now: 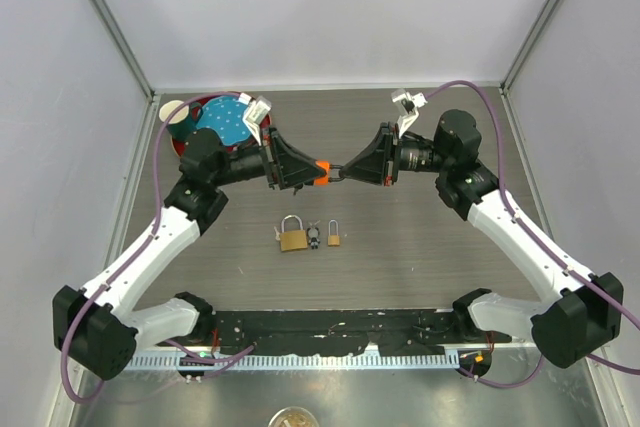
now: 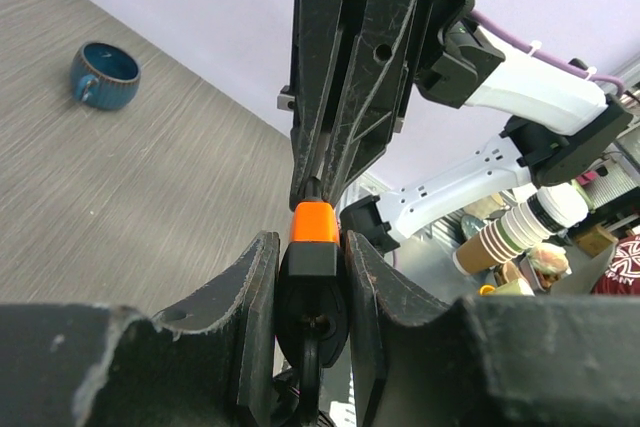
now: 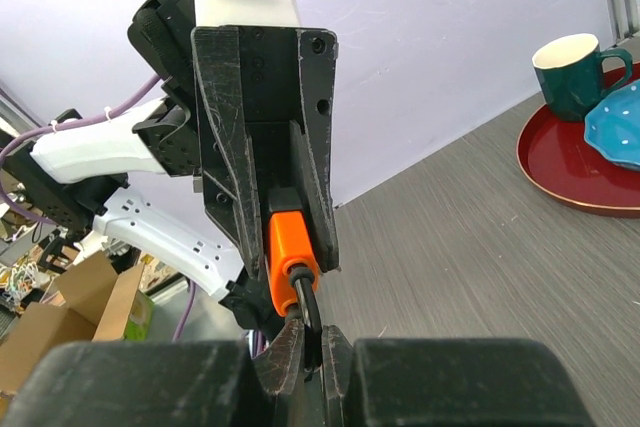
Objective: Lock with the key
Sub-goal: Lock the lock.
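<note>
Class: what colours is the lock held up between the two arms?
The lock is orange and black; it shows best in the left wrist view.

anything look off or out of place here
Nothing stands out. Both the left gripper and right gripper grip the orange padlock in mid-air; the large brass padlock and small brass padlock lie on the table, apart, nothing spilled.
</note>
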### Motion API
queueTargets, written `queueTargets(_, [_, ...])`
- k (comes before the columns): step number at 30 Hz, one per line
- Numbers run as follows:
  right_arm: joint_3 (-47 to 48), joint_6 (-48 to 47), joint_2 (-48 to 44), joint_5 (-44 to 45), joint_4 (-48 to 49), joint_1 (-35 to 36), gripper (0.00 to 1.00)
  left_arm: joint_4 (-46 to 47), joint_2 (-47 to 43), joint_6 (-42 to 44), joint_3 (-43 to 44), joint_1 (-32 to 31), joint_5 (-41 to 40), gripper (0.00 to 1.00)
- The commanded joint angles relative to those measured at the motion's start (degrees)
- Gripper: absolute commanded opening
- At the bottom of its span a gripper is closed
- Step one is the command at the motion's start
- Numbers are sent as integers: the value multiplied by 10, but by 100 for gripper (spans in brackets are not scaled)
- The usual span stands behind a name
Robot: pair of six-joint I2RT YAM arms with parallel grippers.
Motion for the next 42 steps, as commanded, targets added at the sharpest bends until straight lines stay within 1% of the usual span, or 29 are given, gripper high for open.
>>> queueTargets(1, [17, 9, 7, 11, 36, 28, 2, 138, 5, -64, 5, -10, 35, 0])
queueTargets(3, [17, 14, 11, 15, 44, 32, 2, 141, 8, -62, 4, -11, 34, 0])
queueTargets(10, [22, 49, 13, 19, 92, 42, 1, 73, 3, -18, 7, -11, 29, 0])
queueTargets(14, [25, 89, 20, 12, 132, 43, 2, 70, 2, -12, -2, -13, 23, 0])
queueTargets(18, [37, 94, 32, 11, 142, 57, 2, 68, 6, -9, -7, -19, 15, 0])
queueTargets(25, [50, 87, 49, 15, 131, 81, 2, 48, 26, 10, 12, -42, 9, 0])
queueTargets(32, [63, 60, 44, 27, 98, 82, 1, 18, 31, 31, 19, -51, 12, 0])
queueTargets(34, [80, 37, 42, 39, 47, 82, 1, -14, 20, 50, 26, -50, 4, 0])
queueTargets(36, [90, 4, 42, 41, 8, 77, 2, -69, 12, 84, 36, -50, -4, 0])
queueTargets(37, [95, 1, 41, 39, 2, 72, 2, -84, 4, 96, 39, -49, -8, 0])
queueTargets(38, [95, -2, 40, 39, -1, 69, 2, -118, 1, 112, 43, -46, -10, 0])
queueTargets(40, [98, -5, 38, 28, -8, 55, 2, -140, -6, 124, 51, -41, -8, 0])
queueTargets(42, [101, -9, 38, 20, -17, 43, 1, -163, -9, 134, 56, -37, -3, 3])
